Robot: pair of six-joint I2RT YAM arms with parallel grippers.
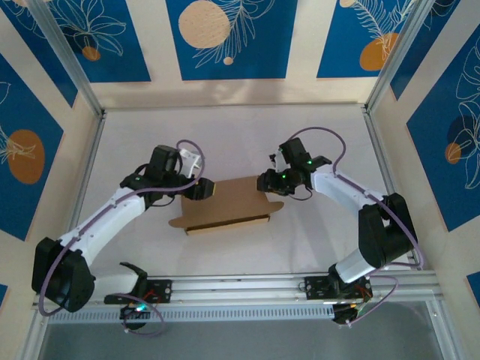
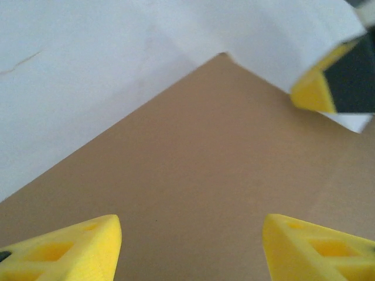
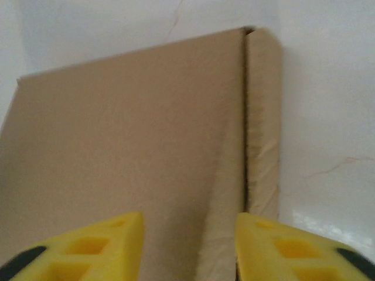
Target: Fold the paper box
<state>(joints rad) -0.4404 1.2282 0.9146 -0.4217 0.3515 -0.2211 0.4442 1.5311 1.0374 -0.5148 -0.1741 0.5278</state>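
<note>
The paper box point(image 1: 232, 204) lies not fully closed in the middle of the white table, plain brown cardboard. My left gripper point(image 1: 201, 189) is at its left end, jaws partly open above the top panel point(image 2: 205, 170). At the box's right end my right gripper point(image 1: 265, 182) hovers with jaws apart over the lid point(image 3: 129, 129), beside a narrow side flap point(image 3: 263, 117) that runs along a dark crease. Neither gripper has cardboard pinched between its fingers. A yellow fingertip point(image 2: 313, 88) of the right gripper pokes in past the box's far corner in the left wrist view.
The white table point(image 1: 240, 135) is walled by patterned blue and cream panels with metal posts. An aluminium rail point(image 1: 240, 289) with both arm bases runs along the near edge. Curved tabs stick out at the box's lower left point(image 1: 178, 221) and right point(image 1: 276, 208).
</note>
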